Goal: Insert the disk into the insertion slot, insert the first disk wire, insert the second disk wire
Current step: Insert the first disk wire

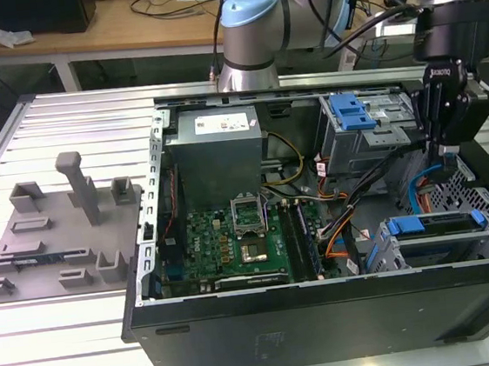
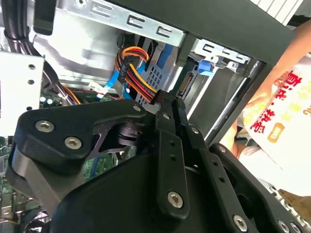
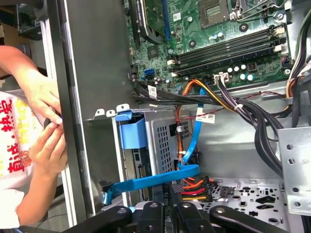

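Tool [image 1: 446, 160] hanging at right of exterior view, fingers pinching narrow on power wire plug [image 2: 143, 97] with red and yellow wires, likely lining it up with disk back. Disk [image 1: 432, 223] sitting inside insertion slot [image 1: 379, 253], lower right, so wires can reach it.

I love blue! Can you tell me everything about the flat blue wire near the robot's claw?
The blue wire is a flat, shiny, plastic-looking ribbon. In the first wrist view it runs beside the perforated cage, bends sharply, then stretches past the gripper to an angled blue end by the case wall. Red and orange wires lie next to it.
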You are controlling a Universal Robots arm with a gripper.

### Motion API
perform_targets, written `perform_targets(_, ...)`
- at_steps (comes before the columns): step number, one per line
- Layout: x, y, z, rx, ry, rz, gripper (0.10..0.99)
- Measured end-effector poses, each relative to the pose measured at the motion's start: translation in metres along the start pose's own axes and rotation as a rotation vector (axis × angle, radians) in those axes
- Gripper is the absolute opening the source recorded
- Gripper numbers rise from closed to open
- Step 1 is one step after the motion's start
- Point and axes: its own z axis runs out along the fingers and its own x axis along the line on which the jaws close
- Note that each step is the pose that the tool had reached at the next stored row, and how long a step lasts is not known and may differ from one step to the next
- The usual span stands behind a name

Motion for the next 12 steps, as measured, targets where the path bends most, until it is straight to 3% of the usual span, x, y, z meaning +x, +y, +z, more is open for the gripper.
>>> perform_targets(3, 0.0036, -0.0021, 0.0011, 0.000, -0.0030, 0.000, 0.165)
perform_targets(7, 0.0080, -0.0104, 0.0032, -0.003, -0.0231, 0.000, 0.165)
perform_targets(12, 0.0170, -0.0118, 0.0081, -0.011, -0.0817, -0.001, 0.165)
